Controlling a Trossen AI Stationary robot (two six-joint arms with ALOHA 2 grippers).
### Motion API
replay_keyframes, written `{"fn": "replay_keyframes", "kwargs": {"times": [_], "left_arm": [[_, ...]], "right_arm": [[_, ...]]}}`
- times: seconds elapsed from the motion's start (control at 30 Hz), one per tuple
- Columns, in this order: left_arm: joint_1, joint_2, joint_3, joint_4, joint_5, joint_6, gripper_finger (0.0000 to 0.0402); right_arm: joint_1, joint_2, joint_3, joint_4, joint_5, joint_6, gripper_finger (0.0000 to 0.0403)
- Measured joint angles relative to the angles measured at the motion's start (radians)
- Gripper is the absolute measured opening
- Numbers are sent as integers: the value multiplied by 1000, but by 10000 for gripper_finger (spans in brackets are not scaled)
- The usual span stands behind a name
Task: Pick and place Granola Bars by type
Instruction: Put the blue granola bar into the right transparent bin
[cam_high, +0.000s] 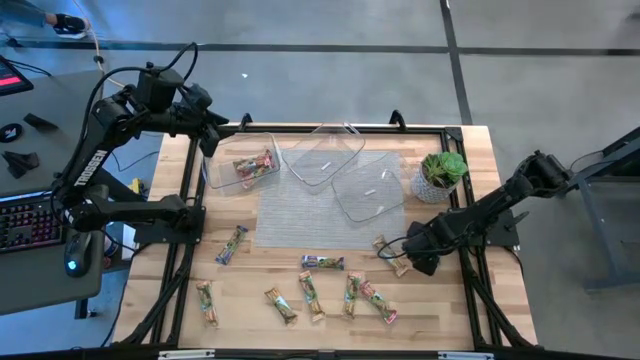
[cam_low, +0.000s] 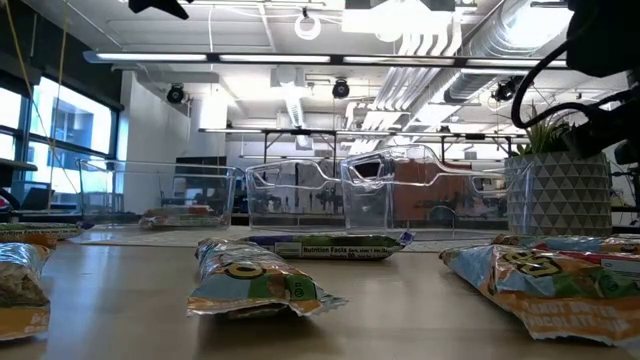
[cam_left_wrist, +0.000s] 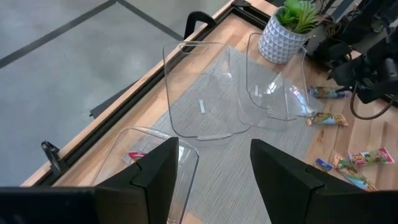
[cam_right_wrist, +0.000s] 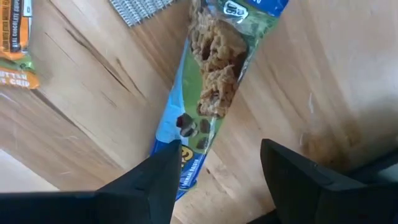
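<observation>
Several granola bars lie on the wooden table's near half, among them a purple one (cam_high: 232, 243) and green-tan ones (cam_high: 312, 296). Red-pink bars (cam_high: 255, 165) lie in the left clear tub (cam_high: 228, 178). My right gripper (cam_high: 412, 260) is open and low over a green-blue bar (cam_right_wrist: 208, 93) lying flat on the wood by the mat's near right corner (cam_high: 392, 252); its fingers straddle the bar's end. My left gripper (cam_left_wrist: 214, 168) is open and raised over the left tub's far edge (cam_high: 208, 135). My right gripper comes down on the green-blue bar's end (cam_right_wrist: 186, 155) from above, the fingers across the bar. One finger (cam_right_wrist: 158, 180) overlaps that end in the right wrist view. Whether it touches the wrapper, I cannot tell. The bar lies flat on the table.
Two more clear tubs, middle (cam_high: 322, 155) and right (cam_high: 368, 190), sit on a grey mat (cam_high: 310, 225). A potted plant (cam_high: 440, 175) stands at the far right, close to my right arm. A black frame rims the table (cam_high: 480, 290). A keyboard desk (cam_high: 30, 225) stands left.
</observation>
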Motion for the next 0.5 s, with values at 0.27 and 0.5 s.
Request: {"fn": "replay_keyframes", "kwargs": {"times": [0.27, 0.5], "left_arm": [[0, 0, 0, 0, 0, 0, 195], [0, 0, 0, 0, 0, 0, 195]], "right_arm": [[2, 0, 56, -3, -30, 28, 204], [3, 0, 105, -5, 12, 36, 204]]}}
